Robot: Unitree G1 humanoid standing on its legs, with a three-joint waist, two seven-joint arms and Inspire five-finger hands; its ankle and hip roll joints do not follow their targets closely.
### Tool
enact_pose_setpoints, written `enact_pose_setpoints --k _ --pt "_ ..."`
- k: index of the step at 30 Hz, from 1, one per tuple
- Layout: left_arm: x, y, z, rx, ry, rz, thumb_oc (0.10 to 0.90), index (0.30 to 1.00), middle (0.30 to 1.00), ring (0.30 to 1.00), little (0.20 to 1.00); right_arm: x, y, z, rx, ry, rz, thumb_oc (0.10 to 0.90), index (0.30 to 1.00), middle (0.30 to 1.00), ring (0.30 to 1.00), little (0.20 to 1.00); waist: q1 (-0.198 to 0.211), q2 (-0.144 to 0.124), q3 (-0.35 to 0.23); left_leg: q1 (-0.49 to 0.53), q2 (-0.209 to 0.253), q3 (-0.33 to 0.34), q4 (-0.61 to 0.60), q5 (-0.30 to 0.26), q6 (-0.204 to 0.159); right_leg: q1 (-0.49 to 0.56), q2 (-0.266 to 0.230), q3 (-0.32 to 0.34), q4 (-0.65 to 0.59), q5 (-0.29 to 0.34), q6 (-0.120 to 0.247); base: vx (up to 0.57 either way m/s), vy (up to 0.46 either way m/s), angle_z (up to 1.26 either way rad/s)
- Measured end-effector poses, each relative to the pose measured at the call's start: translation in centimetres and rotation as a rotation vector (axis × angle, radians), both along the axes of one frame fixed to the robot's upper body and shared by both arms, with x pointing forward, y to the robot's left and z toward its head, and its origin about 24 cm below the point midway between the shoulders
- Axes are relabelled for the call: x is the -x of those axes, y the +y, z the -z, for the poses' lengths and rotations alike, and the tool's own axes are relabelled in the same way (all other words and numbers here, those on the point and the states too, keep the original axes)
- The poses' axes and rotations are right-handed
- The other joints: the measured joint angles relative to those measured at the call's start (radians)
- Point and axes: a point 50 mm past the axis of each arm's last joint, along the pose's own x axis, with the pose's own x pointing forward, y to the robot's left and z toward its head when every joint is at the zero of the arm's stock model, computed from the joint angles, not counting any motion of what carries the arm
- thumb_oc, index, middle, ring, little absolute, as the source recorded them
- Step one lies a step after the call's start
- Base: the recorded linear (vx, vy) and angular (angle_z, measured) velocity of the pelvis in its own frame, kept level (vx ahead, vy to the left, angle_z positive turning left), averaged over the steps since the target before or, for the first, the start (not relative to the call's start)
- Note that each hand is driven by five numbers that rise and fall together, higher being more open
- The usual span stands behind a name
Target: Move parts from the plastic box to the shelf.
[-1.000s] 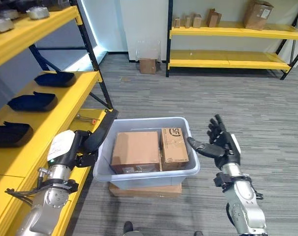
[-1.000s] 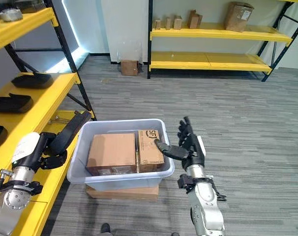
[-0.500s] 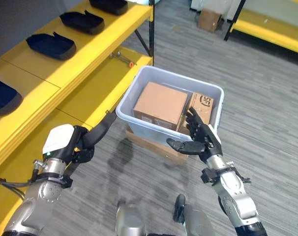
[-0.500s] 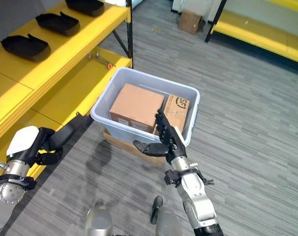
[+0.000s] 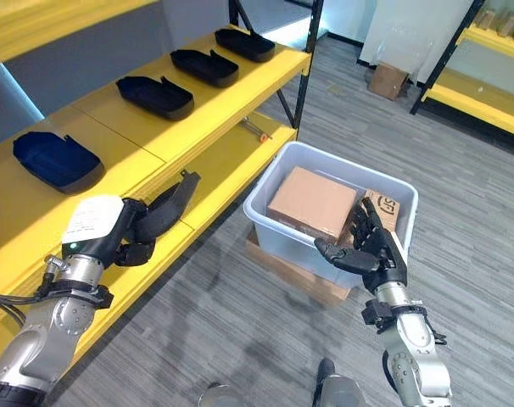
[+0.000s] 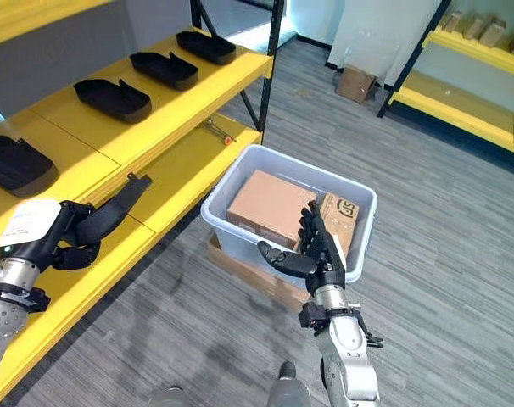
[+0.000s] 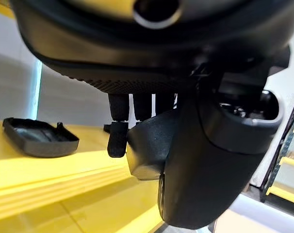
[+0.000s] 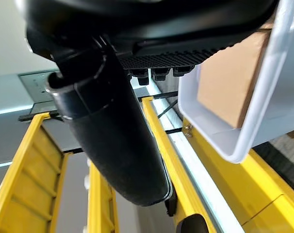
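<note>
Pale, smooth plastic box (image 5: 278,227); matt brown cardboard cartons (image 5: 312,202); glossy yellow shelf (image 5: 138,127); matt black trays (image 5: 155,95); ribbed grey carpet (image 5: 240,322).

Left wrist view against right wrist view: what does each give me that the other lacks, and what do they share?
Left wrist view: the left hand, fingers curled around a dark tray, and past it another tray lying on the shelf. Right wrist view: the right hand, open, near the plastic box, with a carton inside it. Shared: the yellow shelf, and in each a hand.
</note>
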Motion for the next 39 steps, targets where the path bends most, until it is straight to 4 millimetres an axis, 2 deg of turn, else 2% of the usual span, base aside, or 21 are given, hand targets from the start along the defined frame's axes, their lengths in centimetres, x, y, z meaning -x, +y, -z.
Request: enact_pose_setpoints --k 5,8,9,11,13,14,15,16,17,18,19,22,23,25,26,27,30,32,33,37,39 --pt "0.1 0.1 -0.1 -0.001 -0.014 -0.003 0.4 0.3 0.3 0.3 0.3 0.0 0.2 0.1 -0.001 0.002 -0.013 0.9 1.0 1.0 1.0 1.0 0.029 -0.031 -0.027 0.012 -0.012 0.008 -0.015 0.002 0.003 0.026 -0.008 -0.004 -0.029 0.032 0.01 -0.02 0.218 -0.01" --pt "0.2 0.1 -0.1 -0.003 -0.014 -0.003 0.4 0.3 0.3 0.3 0.3 0.1 0.3 0.2 -0.007 0.005 -0.015 0.9 1.0 1.0 1.0 1.0 0.037 -0.033 -0.027 0.009 -0.017 -0.008 -0.002 -0.001 0.007 0.033 -0.014 0.0 -0.024 0.056 0.01 -0.05 0.331 0.2" --pt "0.1 0.2 -0.2 -0.009 -0.014 -0.004 0.4 0.3 0.3 0.3 0.3 0.2 0.4 0.2 -0.007 0.007 -0.019 0.9 1.0 1.0 1.0 1.0 0.049 -0.032 -0.026 -0.011 -0.028 -0.018 0.032 -0.019 0.025 0.033 -0.029 0.0 -0.012 0.078 0.002 -0.06 0.397 0.26" --pt "0.2 0.2 -0.1 -0.01 -0.014 0.0 0.4 0.3 0.3 0.3 0.3 0.4 0.3 0.5 -0.007 0.014 -0.018 0.9 1.0 1.0 1.0 1.0 0.033 -0.005 -0.006 -0.066 -0.028 -0.053 0.155 -0.078 0.061 0.008 -0.056 0.022 0.074 0.104 -0.01 -0.02 0.336 0.4" --pt "0.2 0.2 -0.2 -0.015 -0.018 0.001 0.4 0.3 0.3 0.3 0.3 1.0 0.0 1.1 -0.002 0.044 -0.007 0.9 1.0 1.0 1.0 1.0 0.031 0.022 0.001 -0.064 -0.043 -0.064 0.156 -0.101 0.077 -0.009 -0.068 0.049 0.111 0.157 -0.016 0.01 0.422 0.84" --pt "-1.1 -0.8 -0.5 -0.015 -0.04 0.028 0.4 0.3 0.3 0.3 0.3 3.0 -0.6 2.3 -0.008 0.093 0.028 0.9 1.0 1.0 1.0 1.0 -0.039 0.061 0.028 -0.119 -0.056 -0.233 0.185 -0.069 0.111 -0.044 0.034 0.3 0.312 0.058 -0.037 0.02 0.408 2.51" --pt "-1.9 -1.8 -1.0 -0.022 -0.063 0.073 0.4 0.3 0.3 0.3 0.3 4.7 -1.1 3.3 -0.009 0.146 0.057 0.9 1.0 1.0 1.0 1.0 -0.088 0.083 0.029 -0.164 -0.055 -0.346 0.159 -0.044 0.142 -0.05 0.156 0.381 0.353 -0.073 -0.022 0.02 0.273 3.18" --pt "-2.5 -2.4 -1.9 -0.057 -0.089 0.111 0.4 0.3 0.3 0.3 0.3 5.7 -1.2 4.0 0.002 0.189 0.051 0.9 1.0 1.0 1.0 1.0 -0.091 0.072 0.038 -0.168 -0.078 -0.392 0.095 -0.013 0.208 -0.107 0.235 0.398 0.376 -0.151 0.015 0.04 0.133 2.05" --pt "-2.6 -2.0 -2.6 -0.088 -0.105 0.107 0.4 0.3 0.3 0.3 0.3 5.7 -1.2 4.1 0.013 0.192 0.031 0.9 1.0 1.0 1.0 1.0 -0.079 0.051 0.057 -0.172 -0.106 -0.367 0.063 0.041 0.295 -0.17 0.263 0.375 0.352 -0.194 0.021 0.03 0.091 1.1" --pt "-2.7 -1.6 -2.3 -0.09 -0.093 0.087 0.4 0.3 0.3 0.3 0.3 5.3 -1.7 3.8 0.032 0.181 0.037 0.9 1.0 1.0 1.0 1.0 -0.09 0.044 0.073 -0.154 -0.12 -0.359 0.031 0.067 0.194 -0.199 0.283 0.348 0.313 -0.197 0.025 0.08 0.144 0.35" --pt "-2.5 -0.9 -1.3 -0.08 -0.058 0.051 0.4 0.3 0.3 0.3 0.3 4.7 -2.1 3.8 0.044 0.178 0.05 0.9 1.0 1.0 1.0 1.0 -0.092 0.04 0.102 -0.127 -0.159 -0.341 0.018 0.062 0.207 -0.225 0.3 0.343 0.249 -0.179 0.0 0.05 0.102 0.23" --pt "-2.3 -0.5 -0.8 -0.085 -0.038 0.031 0.4 0.3 0.3 0.3 0.3 4.5 -3.3 2.7 0.072 0.135 0.103 0.9 1.0 1.0 1.0 1.0 -0.114 0.061 0.15 -0.159 -0.151 -0.333 0.025 0.056 0.231 -0.324 0.36 0.322 0.19 -0.173 0.014 0.07 -0.002 0.57" --pt "-2.3 -0.9 -1.1 -0.086 -0.051 0.048 0.4 0.3 0.3 0.3 0.3 4.6 -3.9 3.0 0.079 0.156 0.138 0.9 1.0 1.0 1.0 1.0 -0.113 0.044 0.143 -0.146 -0.148 -0.327 -0.021 0.071 0.237 -0.328 0.353 0.292 0.185 -0.177 -0.007 0.08 -0.06 1.0" --pt "-2.3 -1.6 -1.6 -0.091 -0.069 0.079 0.4 0.3 0.3 0.3 0.3 4.7 -4.6 2.9 0.083 0.153 0.173 0.9 1.0 1.0 1.0 1.0 -0.104 0.025 0.131 -0.135 -0.146 -0.321 -0.05 0.085 0.236 -0.314 0.351 0.299 0.232 -0.192 -0.029 0.15 -0.1 0.94" --pt "-2.0 -2.3 -2.3 -0.137 -0.082 0.122 0.4 0.3 0.3 0.3 0.3 4.8 -5.0 3.0 0.078 0.156 0.204 0.9 1.0 1.0 1.0 1.0 -0.084 -0.041 0.085 -0.132 -0.18 -0.32 -0.081 0.088 0.168 -0.213 0.297 0.318 0.19 -0.219 0.002 0.16 -0.094 0.95" --pt "-1.9 -2.5 -2.6 -0.149 -0.087 0.134 0.4 0.3 0.3 0.3 0.3 4.7 -5.0 2.9 0.078 0.151 0.205 0.9 1.0 1.0 1.0 1.0 -0.07 -0.069 0.068 -0.129 -0.199 -0.315 -0.083 0.094 0.13 -0.169 0.283 0.339 0.124 -0.176 -0.04 0.18 -0.056 0.82" --pt "-1.3 -2.5 -1.6 -0.139 -0.056 0.134 0.4 0.3 0.3 0.3 0.3 2.6 -4.7 1.8 0.069 0.087 0.19 0.9 1.0 1.0 1.0 1.0 -0.056 -0.032 0.039 -0.118 -0.143 -0.332 -0.078 0.076 0.101 -0.117 0.331 0.314 0.048 -0.147 -0.045 0.15 -0.044 0.05" --pt "-1.1 -2.5 -1.1 -0.133 -0.037 0.135 0.4 0.3 0.3 0.3 0.3 1.6 -4.4 0.7 0.067 0.034 0.178 0.9 1.0 1.0 1.0 1.0 -0.064 -0.016 0.031 -0.096 -0.127 -0.333 -0.075 0.049 0.084 -0.085 0.351 0.312 0.022 -0.125 -0.07 0.15 -0.044 -0.08" --pt "-1.1 -2.5 -1.0 -0.131 -0.028 0.14 0.4 0.3 0.3 0.3 0.3 1.7 -4.4 0.5 0.068 0.018 0.18 0.9 1.0 1.0 1.0 1.0 -0.077 -0.005 0.023 -0.083 -0.116 -0.329 -0.072 0.041 0.071 -0.068 0.36 0.301 0.014 -0.129 -0.067 0.1 -0.05 0.06" --pt "-1.1 -2.5 -1.2 -0.132 -0.029 0.139 0.4 0.3 0.3 0.3 0.3 2.1 -4.6 0.7 0.075 0.031 0.185 0.9 1.0 1.0 1.0 1.0 -0.105 0.001 0.018 -0.061 -0.097 -0.332 -0.082 0.031 0.055 -0.053 0.372 0.299 0.014 -0.129 -0.067 0.13 -0.078 -0.05" --pt "-1.2 -2.7 -1.2 -0.126 -0.031 0.146 0.4 0.3 0.3 0.3 0.3 2.8 -5.0 1.4 0.089 0.064 0.198 0.9 1.0 1.0 1.0 1.0 -0.12 0.0 0.017 -0.094 -0.104 -0.325 -0.035 0.024 0.041 -0.053 0.368 0.299 0.018 -0.141 -0.068 0.05 -0.113 0.03"
